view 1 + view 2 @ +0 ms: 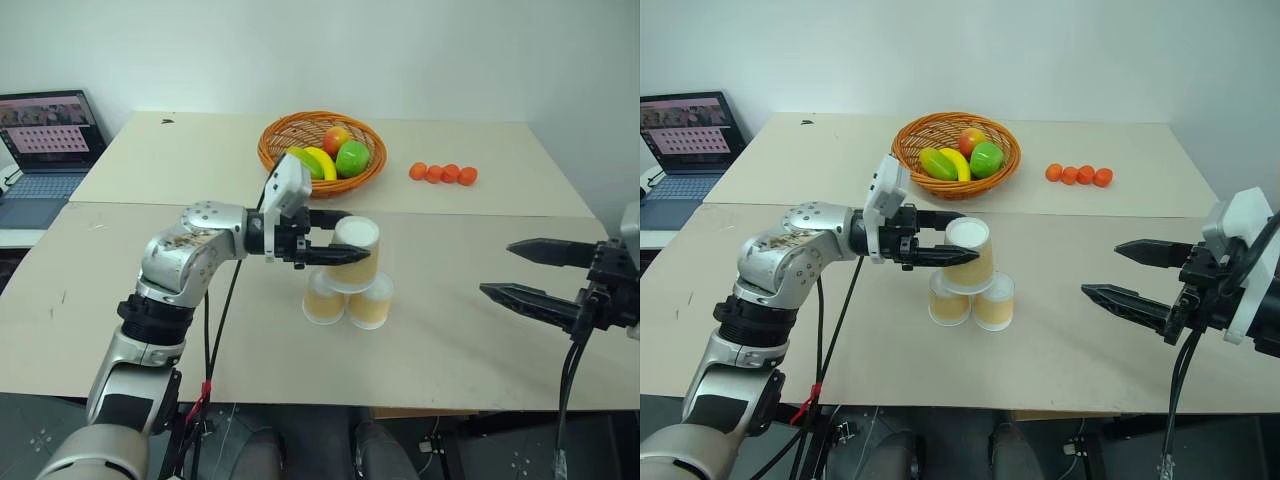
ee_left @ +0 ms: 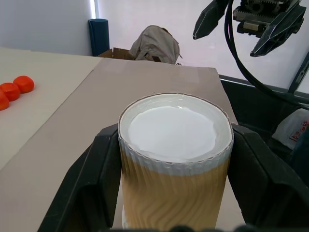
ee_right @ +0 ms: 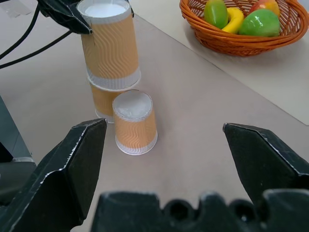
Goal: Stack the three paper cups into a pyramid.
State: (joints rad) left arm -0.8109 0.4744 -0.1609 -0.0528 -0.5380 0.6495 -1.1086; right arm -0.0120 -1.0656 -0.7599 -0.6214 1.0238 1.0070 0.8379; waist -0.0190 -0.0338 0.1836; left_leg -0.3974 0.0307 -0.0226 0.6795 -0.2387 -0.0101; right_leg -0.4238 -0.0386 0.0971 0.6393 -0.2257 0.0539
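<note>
I see my left gripper [image 1: 335, 236] closed on the top cup [image 1: 356, 253], one black finger on each side of it, near its white base, which faces up. This cup is upside down and sits over the two lower cups [image 1: 347, 299], which stand upside down side by side on the worktop [image 1: 450, 340], touching each other. If the top cup fully rests on them or is just above, I cannot tell. My right gripper [image 1: 520, 270] is well apart to the right of the cups, its fingers [image 3: 72, 159] spread wide with nothing between them. Behind the cups there is a basket [image 1: 322, 150] with fruit, and four small orange balls [image 1: 442, 173] lie in a row to its right
</note>
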